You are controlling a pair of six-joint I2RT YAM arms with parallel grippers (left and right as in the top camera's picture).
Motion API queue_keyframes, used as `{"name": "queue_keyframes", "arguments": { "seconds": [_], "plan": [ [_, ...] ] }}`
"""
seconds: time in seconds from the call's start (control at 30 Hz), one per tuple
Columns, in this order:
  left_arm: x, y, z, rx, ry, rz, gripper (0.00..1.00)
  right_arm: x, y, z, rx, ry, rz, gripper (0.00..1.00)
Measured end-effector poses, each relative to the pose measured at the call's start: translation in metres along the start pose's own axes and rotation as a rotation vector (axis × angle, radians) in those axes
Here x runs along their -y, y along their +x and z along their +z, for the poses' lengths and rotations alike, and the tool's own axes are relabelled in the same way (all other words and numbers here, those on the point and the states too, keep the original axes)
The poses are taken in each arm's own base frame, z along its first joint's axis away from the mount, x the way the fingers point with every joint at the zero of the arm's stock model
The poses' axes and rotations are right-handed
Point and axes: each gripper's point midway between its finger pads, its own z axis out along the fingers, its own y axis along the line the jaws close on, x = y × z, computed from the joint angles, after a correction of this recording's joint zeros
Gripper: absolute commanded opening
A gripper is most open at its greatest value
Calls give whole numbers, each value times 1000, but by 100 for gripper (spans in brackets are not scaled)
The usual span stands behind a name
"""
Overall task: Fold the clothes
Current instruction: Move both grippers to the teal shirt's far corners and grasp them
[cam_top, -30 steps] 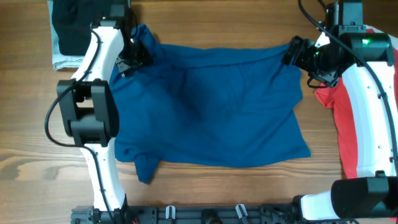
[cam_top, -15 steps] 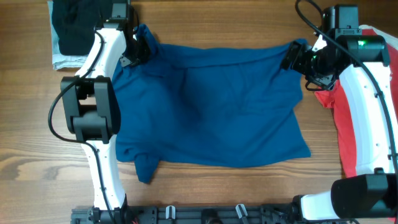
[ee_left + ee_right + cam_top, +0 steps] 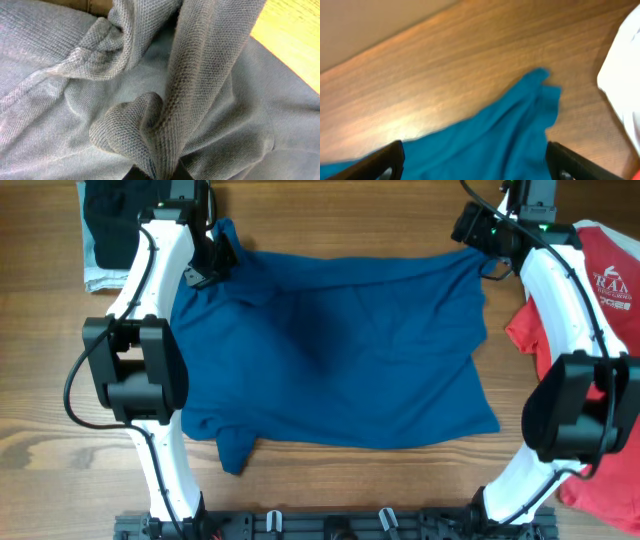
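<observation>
The dark blue shirt (image 3: 340,350) lies spread over the middle of the table, one sleeve hanging toward the front left. My left gripper (image 3: 214,256) is at its far left corner, shut on a bunched fold of the blue fabric (image 3: 165,125), which fills the left wrist view; the jaws (image 3: 156,175) barely show. My right gripper (image 3: 478,228) is at the far right corner. Its fingers (image 3: 387,157) stand wide open above the shirt's corner (image 3: 520,125), holding nothing. A red T-shirt with white print (image 3: 600,310) lies at the right.
A black piece (image 3: 110,220) on a pale grey piece (image 3: 100,278) sits at the far left corner. Bare wood table (image 3: 330,215) runs behind the shirt. A pale cloth edge (image 3: 625,75) shows at the right of the right wrist view.
The left gripper has closed on the shirt's far left corner. The right arm has swung back toward the far edge, uncovering more of the red T-shirt; its fingers stay wide open.
</observation>
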Motion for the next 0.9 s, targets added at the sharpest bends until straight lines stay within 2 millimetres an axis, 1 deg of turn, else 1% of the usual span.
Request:
{"name": "queue_keyframes", "arguments": {
  "seconds": [0.03,0.1,0.13,0.2,0.27,0.3,0.43,0.53,0.6,0.73,0.8,0.83,0.9],
  "plan": [
    [-1,2,0,-9,-4,-1,4,11,-3,13,9,11,15,91],
    [-2,4,0,-15,-8,-2,4,35,2,40,-14,37,49,92],
    [-2,4,0,-18,-9,-2,4,46,6,49,-27,48,72,91],
    [-3,5,0,-21,-10,-2,4,62,10,63,-39,59,112,89],
    [-3,6,0,-25,-13,-3,4,63,10,71,-34,46,131,86],
    [-4,8,0,-32,-16,-4,4,62,9,74,-29,36,135,82],
    [-5,10,0,-40,-20,-5,4,59,6,85,-8,10,168,81],
    [-4,10,0,-43,-17,-5,4,63,25,108,-52,2,215,81],
    [-4,11,0,-44,-14,-5,4,65,35,118,-78,1,233,80],
    [-4,11,0,-44,-14,-5,4,64,34,120,-73,-7,240,78],
    [-4,11,0,-44,-13,-5,5,63,29,122,-52,-16,233,67],
    [-4,11,0,-44,-13,-5,5,62,28,123,-47,-18,224,55],
    [-4,11,0,-44,-13,-5,4,62,27,123,-43,-19,221,41]
  ]
}}
